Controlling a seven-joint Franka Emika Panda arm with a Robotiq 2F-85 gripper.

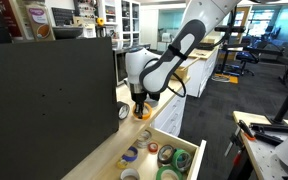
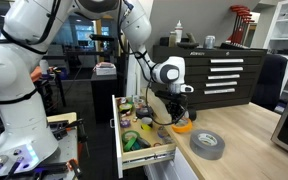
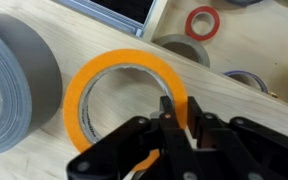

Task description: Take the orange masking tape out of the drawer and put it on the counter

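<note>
Clearly the delicate part is the release: the orange masking tape point(image 3: 76, 100) is held tilted just over the counter point(image 3: 94, 30), out of the drawer point(image 3: 157, 18). The gripper point(image 3: 180, 112) pinches the ring's near wall, one finger inside the open centre and one outside, drawn tight on the band. Tape like this is light and its edge may be tacky, so when the jaws part it could cling to a pad and ride up with the arm, then drop askew or roll. The inner finger could also shove the ring sideways as it spreads. In an exterior view the orange masking tape point(image 2: 182, 126) is near the counter's edge beside the open drawer, so a nudge that way might tip it back in among the other rolls. On its far side the grey roll point(image 3: 19, 90) lies just beside it, and a push there would jam the two together.
</note>
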